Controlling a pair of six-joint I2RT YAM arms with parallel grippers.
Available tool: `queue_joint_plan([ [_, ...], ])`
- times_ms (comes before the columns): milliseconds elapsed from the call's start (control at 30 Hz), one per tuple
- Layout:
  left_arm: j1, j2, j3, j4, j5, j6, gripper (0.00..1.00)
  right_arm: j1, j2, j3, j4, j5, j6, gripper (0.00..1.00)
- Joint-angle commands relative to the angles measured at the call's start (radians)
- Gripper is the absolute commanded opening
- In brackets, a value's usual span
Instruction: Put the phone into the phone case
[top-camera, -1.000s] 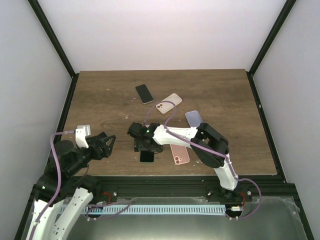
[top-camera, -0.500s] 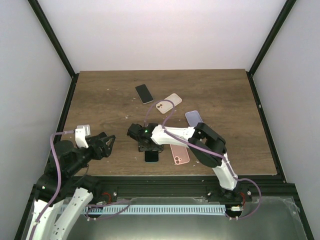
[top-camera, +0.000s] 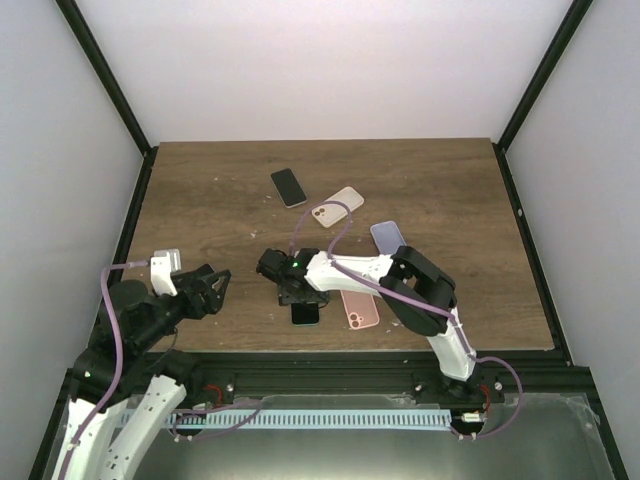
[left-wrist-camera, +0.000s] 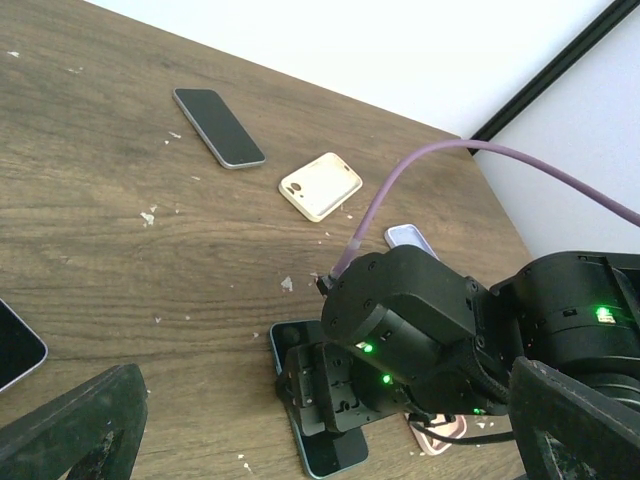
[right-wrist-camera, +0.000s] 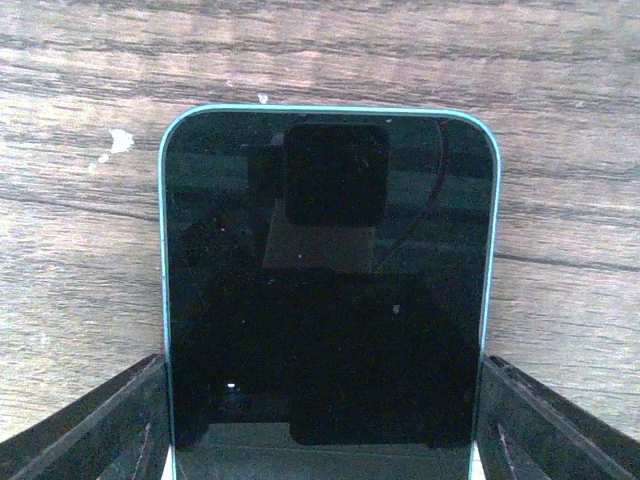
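A dark phone with a teal edge lies flat on the wooden table near the front, also seen in the top view and the left wrist view. My right gripper is low over it, and its fingers press against the phone's two long sides. A pink case lies just right of the phone. A beige case and a lavender case lie farther back. My left gripper is open and empty, above the table's front left, pointing at the right gripper.
A second black phone lies at the back centre. The corner of another dark phone shows at the left edge of the left wrist view. The right arm's purple cable arcs over the beige case. White crumbs dot the wood.
My right gripper has slid the teal-edged phone a little to the right, closer to the pink case. The left arm has not moved.
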Motion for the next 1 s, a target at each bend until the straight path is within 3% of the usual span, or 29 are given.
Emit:
queue_joint_plan([
  [0, 0.006, 0.006, -0.006, 0.004, -0.004, -0.01, 1.0, 0.009, -0.004, -0.03, -0.005, -0.004, -0.029, 0.76],
  [333, 0.007, 0.079, 0.002, -0.024, -0.038, -0.067, 1.0, 0.009, -0.153, -0.134, 0.077, -0.006, -0.142, 0.58],
  [733, 0.006, 0.22, -0.045, -0.011, 0.075, -0.162, 1.0, 0.0, -0.389, -0.277, 0.078, 0.014, -0.25, 0.55],
  [967, 0.005, 0.258, -0.088, 0.037, 0.187, -0.182, 1.0, -0.074, -0.535, -0.414, 0.106, -0.024, -0.356, 0.55],
])
